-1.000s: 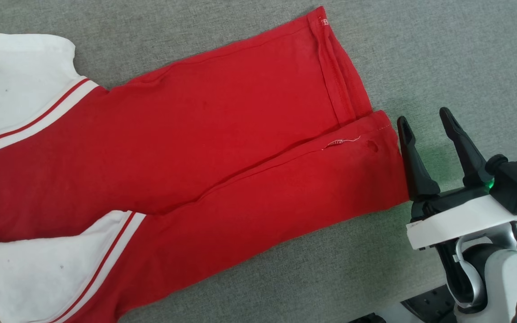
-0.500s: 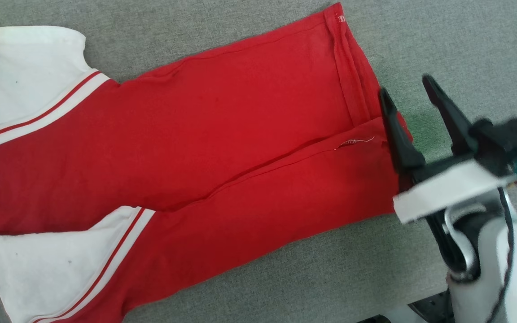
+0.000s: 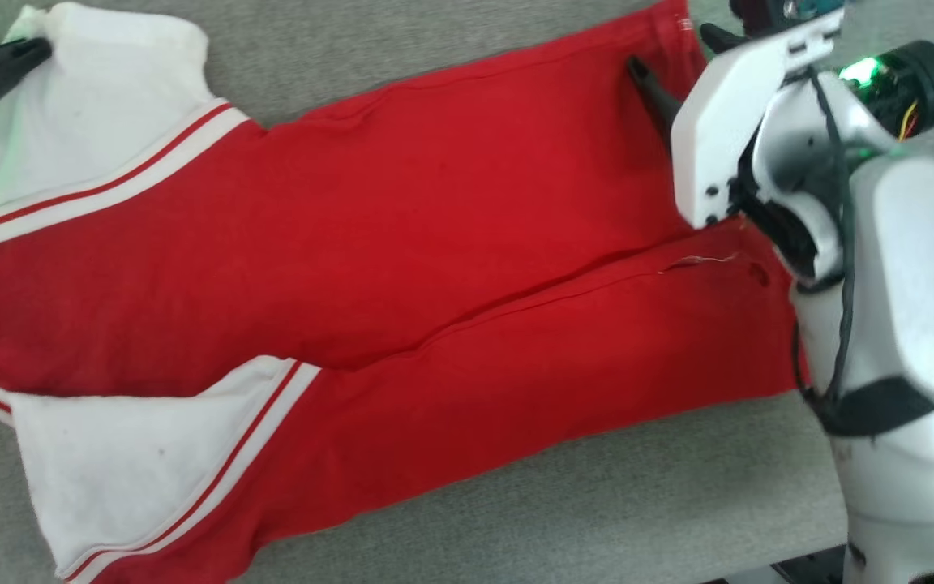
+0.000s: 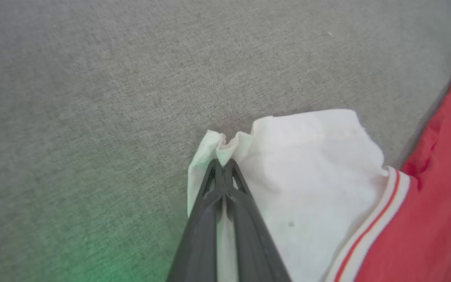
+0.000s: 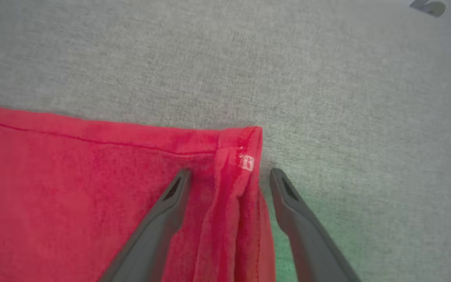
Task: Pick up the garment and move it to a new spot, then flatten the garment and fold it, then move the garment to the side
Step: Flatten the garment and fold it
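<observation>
Pinching garment's [image 3: 434,227] sleeve [image 4: 315,164], left pincer [image 4: 224,163]; right pincer [image 5: 230,173] wide astride hem [image 5: 245,203].

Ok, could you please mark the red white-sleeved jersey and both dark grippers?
red white-sleeved jersey [image 3: 434,211]: head view, red body.
left gripper [image 4: 224,163]: left wrist view, shut fingertips.
right gripper [image 5: 230,173]: right wrist view, between open fingertips.

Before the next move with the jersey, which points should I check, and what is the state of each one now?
1. Left tool is shut on the edge of the white sleeve: ok.
2. Right tool straddles the hem corner of the jersey: ok.
3. Right tool has gripped that corner: not ok, its jaws stand apart.
4. Jersey lies flat on the grey surface: ok, with small wrinkles.
5. Left tool holds all sleeve layers: cannot tell.
</observation>
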Controlling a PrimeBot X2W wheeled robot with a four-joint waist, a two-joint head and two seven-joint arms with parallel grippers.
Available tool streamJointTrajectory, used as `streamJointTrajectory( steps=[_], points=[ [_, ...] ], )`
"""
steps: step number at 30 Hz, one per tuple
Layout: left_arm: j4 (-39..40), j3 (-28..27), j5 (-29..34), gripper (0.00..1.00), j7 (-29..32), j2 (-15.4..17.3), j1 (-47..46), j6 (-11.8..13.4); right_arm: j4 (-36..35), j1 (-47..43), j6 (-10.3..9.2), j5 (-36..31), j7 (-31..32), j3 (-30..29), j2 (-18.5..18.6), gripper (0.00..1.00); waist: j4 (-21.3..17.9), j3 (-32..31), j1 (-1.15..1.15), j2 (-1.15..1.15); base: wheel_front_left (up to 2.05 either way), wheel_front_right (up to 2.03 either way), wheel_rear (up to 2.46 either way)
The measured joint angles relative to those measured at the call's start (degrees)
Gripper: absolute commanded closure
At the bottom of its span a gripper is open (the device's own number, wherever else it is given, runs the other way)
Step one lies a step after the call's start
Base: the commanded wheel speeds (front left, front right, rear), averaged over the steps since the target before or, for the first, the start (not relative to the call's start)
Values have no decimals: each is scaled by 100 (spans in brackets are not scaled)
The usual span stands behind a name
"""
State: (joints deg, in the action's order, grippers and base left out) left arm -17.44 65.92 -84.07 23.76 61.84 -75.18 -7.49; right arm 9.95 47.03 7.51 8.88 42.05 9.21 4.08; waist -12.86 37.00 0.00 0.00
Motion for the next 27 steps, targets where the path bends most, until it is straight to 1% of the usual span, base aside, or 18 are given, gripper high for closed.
streamJointTrajectory(
  steps=[4, 5, 6, 7, 8, 11, 14, 18, 22, 27],
  points=[
    [27, 114, -15, 100, -148, -115, -68, -1, 363, 422, -1, 62, 550, -112, 1, 0, 153, 39, 0, 0, 0, 0, 0],
    [23, 138, -19, 100, -193, -141, -75, -1, 405, 468, -1, 98, 611, -142, 0, 43, 180, 39, 0, 0, 0, 0, 0],
    [21, 159, -44, 100, -238, -169, -80, -1, 450, 502, -1, 149, 651, -164, -3, 43, 205, 36, 0, 0, 0, 0, 0],
    [21, 182, -52, 100, -300, -189, -86, -1, 487, 527, -1, 176, 677, -174, -1, 67, 224, 26, 0, 0, 0, 0, 0],
    [19, 208, -53, 100, -374, -212, -86, -1, 511, 529, -1, 183, 692, -172, -3, 100, 236, 5, 0, 0, 0, 0, 0],
    [43, 256, -157, 100, -578, -303, -77, -1, 530, 496, 0, 234, 641, -191, 35, 100, 275, -98, 0, 0, 0, 0, 0],
    [207, 235, -321, 100, -787, -409, -53, -1, 470, 360, 0, 300, 571, -204, 212, 100, 334, -264, 0, 0, 0, 0, 0],
    [658, 190, -498, 100, -1112, -432, 105, -1, 204, 66, 0, 448, 541, -155, 458, 100, 461, -564, 0, 0, 0, 0, 0],
    [1217, 212, -548, 100, -1456, -386, 432, -2, -208, -441, -1, 631, 560, -104, 764, 100, 644, -912, 0, 0, 0, 0, 0],
    [2067, 367, -488, 100, -1923, -147, 1033, -3, -815, -1242, 0, 872, 638, -243, 1081, 100, 902, -1357, 0, 0, 0, 0, 0]
  ],
)
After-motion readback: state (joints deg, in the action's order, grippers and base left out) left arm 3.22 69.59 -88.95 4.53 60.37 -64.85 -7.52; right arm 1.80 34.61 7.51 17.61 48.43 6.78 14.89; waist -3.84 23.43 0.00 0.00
